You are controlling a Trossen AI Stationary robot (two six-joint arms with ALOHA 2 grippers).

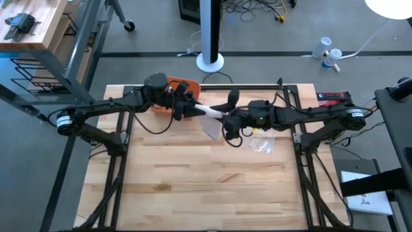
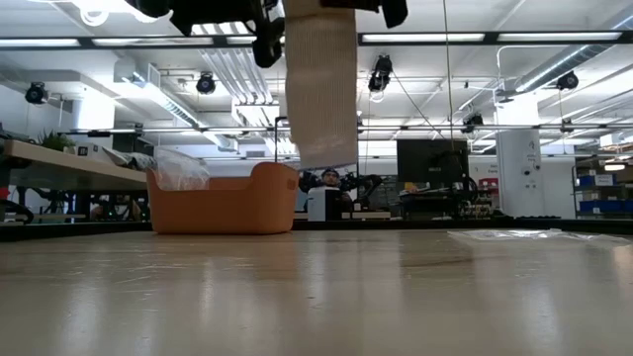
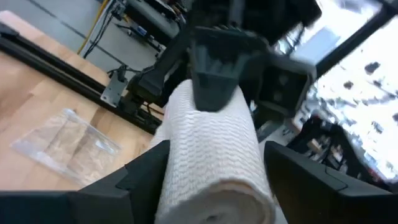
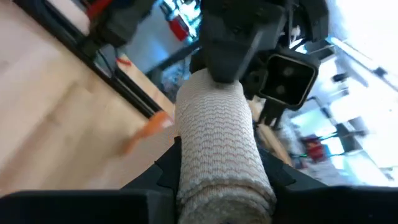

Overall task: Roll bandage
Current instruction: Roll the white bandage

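Note:
A white bandage [image 1: 206, 111] is held in the air between my two grippers, over the far middle of the table. It is rolled up into a thick roll [image 3: 211, 149]. A loose strip [image 2: 319, 89] hangs down from it, and the strip's lower edge ends well above the table. My left gripper [image 1: 187, 108] is shut on the roll's left end. My right gripper [image 1: 226, 117] is shut on its right end. Each wrist view looks along the roll to the other gripper at the far end. My left gripper pinches the roll's left end [image 3: 186, 180] between its two fingers, one on each side. It comes in level from the table's left, fingers along the roll. The roll is lifted clear, about level. My right gripper pinches the roll's right end [image 4: 214, 180] between its two fingers, one on each side. It comes in level from the table's right, fingers along the roll. The roll is clear of the table, and the loose strip hangs slack below.
An orange basket [image 1: 175, 86] stands at the far edge behind my left gripper, with clear plastic showing in it [image 2: 178, 170]. A clear plastic bag [image 1: 261, 145] lies flat right of centre. The near half of the wooden table [image 1: 206, 193] is bare.

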